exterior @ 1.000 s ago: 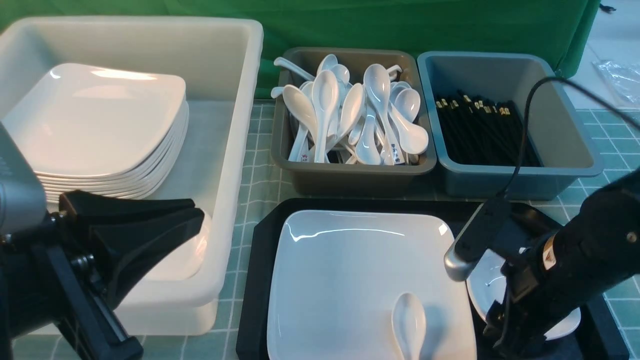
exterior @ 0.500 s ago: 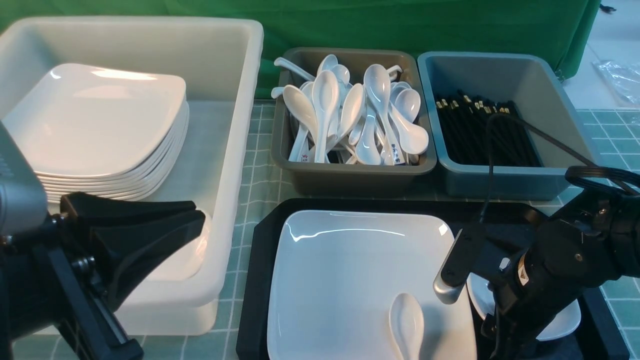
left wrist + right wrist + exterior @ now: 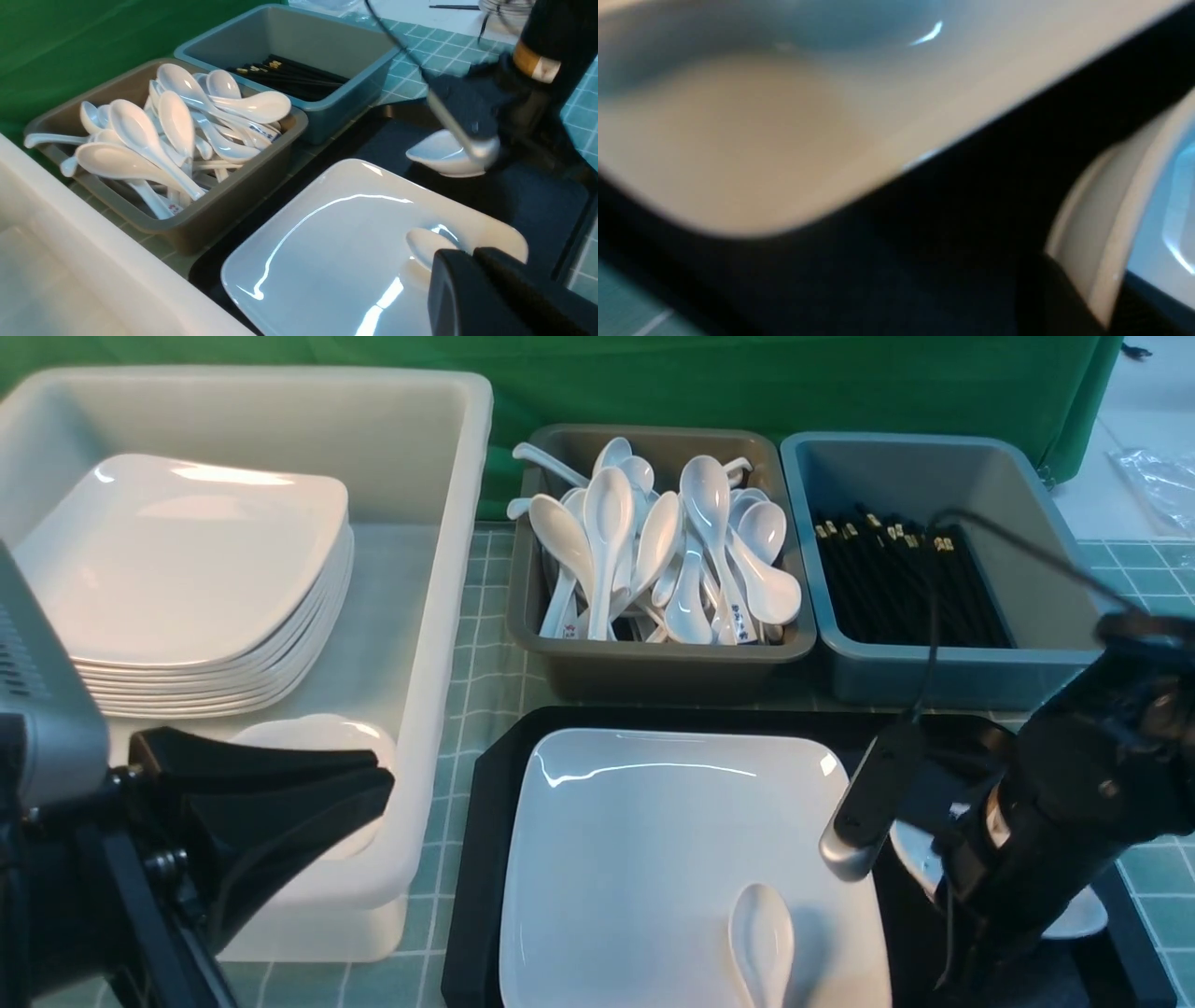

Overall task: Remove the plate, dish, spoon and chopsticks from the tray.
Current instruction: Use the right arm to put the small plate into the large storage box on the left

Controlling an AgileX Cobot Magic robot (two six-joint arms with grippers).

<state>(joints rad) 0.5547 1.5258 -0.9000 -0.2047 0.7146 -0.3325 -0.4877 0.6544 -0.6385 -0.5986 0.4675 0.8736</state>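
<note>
The black tray (image 3: 474, 859) (image 3: 537, 205) holds the large white plate (image 3: 653, 840) (image 3: 336, 252), and the white spoon (image 3: 761, 938) (image 3: 427, 242) lies on the plate's near right corner. To the plate's right, the small dish (image 3: 1074, 919) (image 3: 437, 156) sits mostly hidden under my right arm. In the blurred right wrist view, my right gripper (image 3: 1101, 308) pinches a white rim, the dish (image 3: 1101, 224), between its dark fingers. My left gripper (image 3: 383, 770) (image 3: 472, 254) hangs shut and empty, left of the tray. No chopsticks show on the tray.
A big white tub (image 3: 448, 616) on the left holds a stack of plates (image 3: 187, 569) and a small dish (image 3: 317, 737). Behind the tray stand a grey tub (image 3: 653, 658) full of white spoons and a blue-grey tub (image 3: 952, 663) of thin black sticks.
My right gripper has closed, and the right arm has shifted right with the dish following it. The left gripper has dropped slightly, uncovering the small dish in the white tub.
</note>
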